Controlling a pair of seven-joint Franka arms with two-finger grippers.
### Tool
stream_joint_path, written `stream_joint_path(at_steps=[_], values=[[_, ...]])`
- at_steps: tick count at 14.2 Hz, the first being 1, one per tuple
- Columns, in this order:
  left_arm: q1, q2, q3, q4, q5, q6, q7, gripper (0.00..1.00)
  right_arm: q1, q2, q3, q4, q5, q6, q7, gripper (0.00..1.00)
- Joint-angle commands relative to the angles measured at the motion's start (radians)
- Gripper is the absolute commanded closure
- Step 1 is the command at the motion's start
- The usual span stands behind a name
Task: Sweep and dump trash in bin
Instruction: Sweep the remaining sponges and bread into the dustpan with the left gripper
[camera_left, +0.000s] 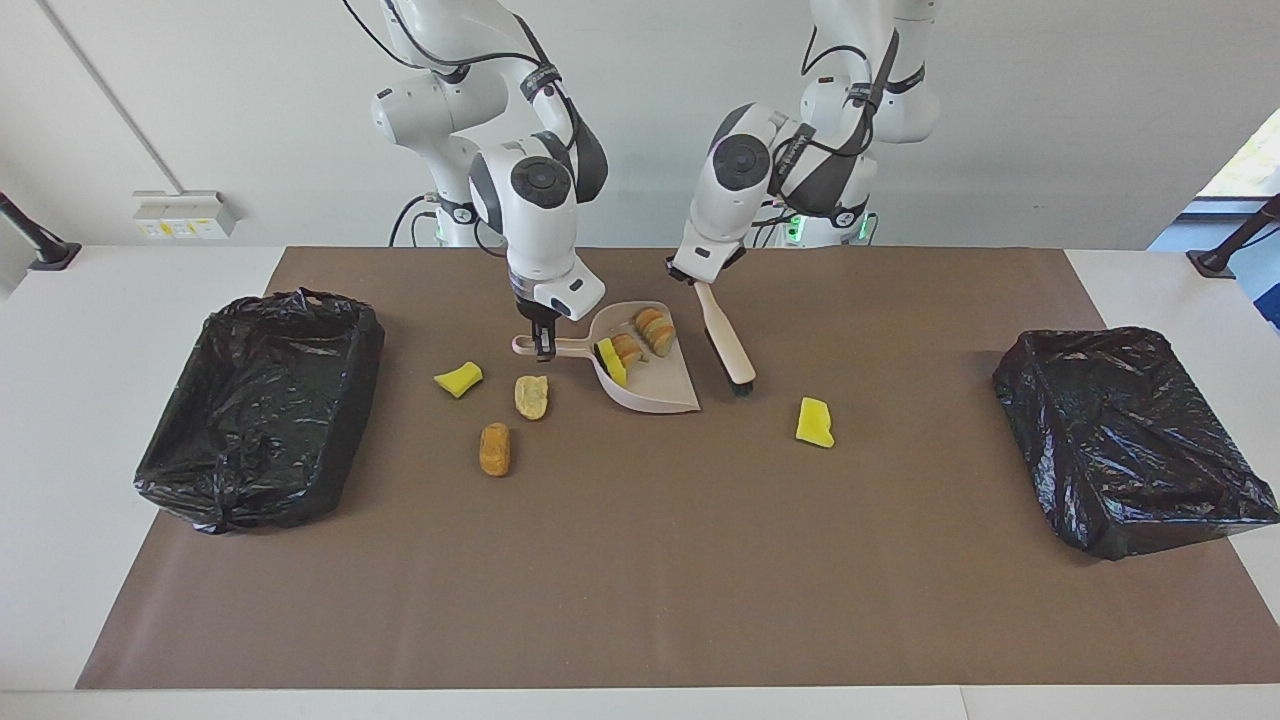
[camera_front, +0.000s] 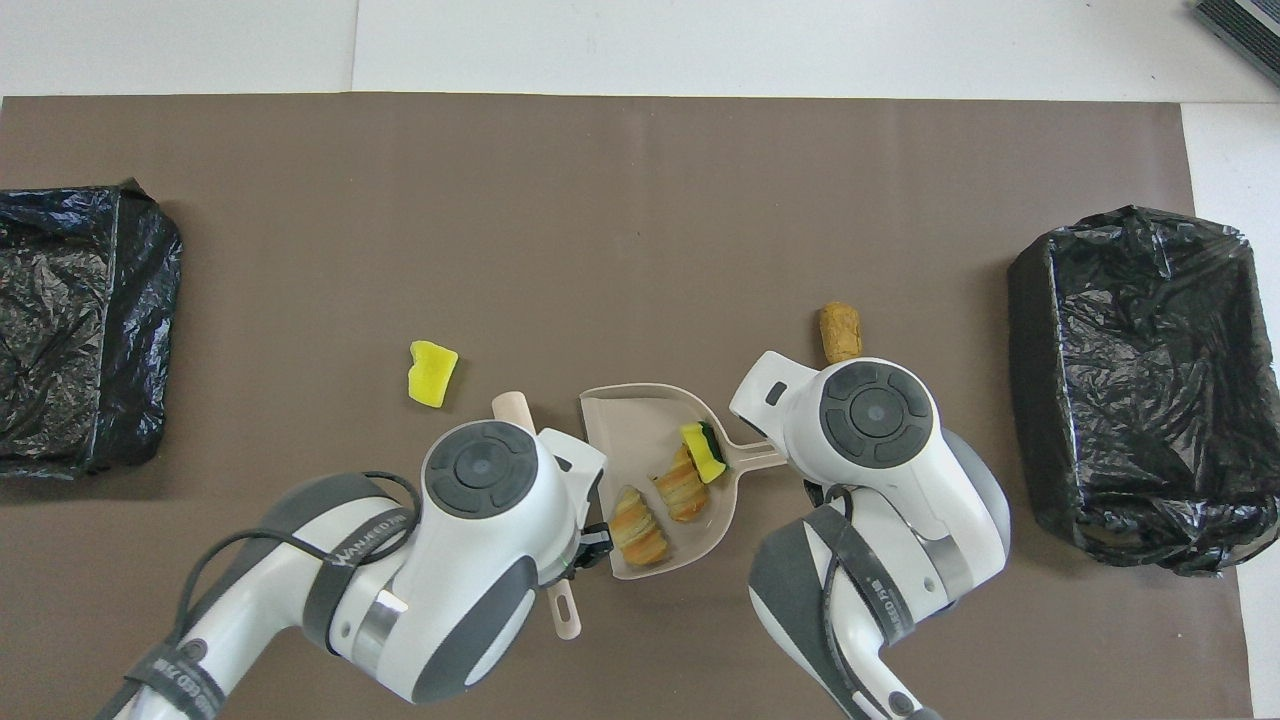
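Gripping the brush (camera_left: 727, 347) by its handle, my left gripper (camera_left: 697, 277) angles it down beside the dustpan (camera_left: 655, 385); my right gripper (camera_left: 543, 345) clamps the pan's handle. Three scraps (camera_left: 633, 348) lie inside; four more dot the mat (camera_left: 640, 560) between two black-lined bins (camera_left: 262, 395).

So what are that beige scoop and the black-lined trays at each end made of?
The beige dustpan looks like moulded plastic: smooth, matte, one even colour, thin rim. The two bins are lined with thin black plastic film, judging by the glossy, crinkled folds; what lies under the lining is hidden.
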Motion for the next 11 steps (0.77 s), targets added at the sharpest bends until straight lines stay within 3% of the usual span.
stream_joint_path(at_steps=[1, 7, 11], values=[[-0.015, -0.019, 0.142, 0.041, 0.093, -0.042, 0.17, 1.0, -0.006, -0.012, 0.007, -0.016, -0.011, -0.001, 0.143, 1.0], [-0.015, 0.068, 0.388, 0.095, 0.168, 0.101, 0.78, 1.0, 0.03, -0.02, 0.019, -0.016, 0.034, -0.039, 0.397, 1.0], [-0.02, 0.119, 0.426, 0.075, 0.289, 0.107, 0.898, 1.0, 0.051, -0.012, 0.019, -0.016, 0.056, -0.02, 0.396, 1.0]])
